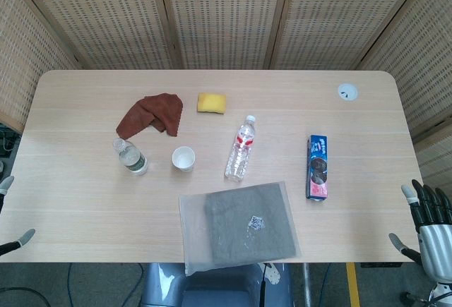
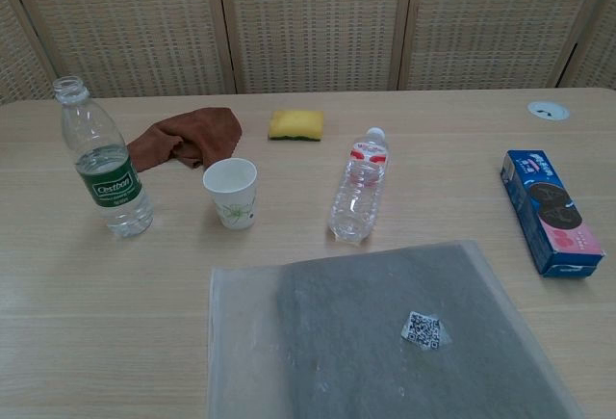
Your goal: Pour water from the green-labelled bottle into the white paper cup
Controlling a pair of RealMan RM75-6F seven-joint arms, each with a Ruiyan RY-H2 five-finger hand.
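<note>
Green-labelled bottle upright, just beside cup.

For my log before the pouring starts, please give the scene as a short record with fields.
bottle to pour: green-labelled bottle, upright, cap off, left of cup
target: white paper cup, upright
other bottle: red-labelled bottle, lying, capped
clutter: brown cloth, yellow sponge, cookie box, bagged grey cloth
left hand: at table edge, holds nothing
right hand: open, off table
</note>
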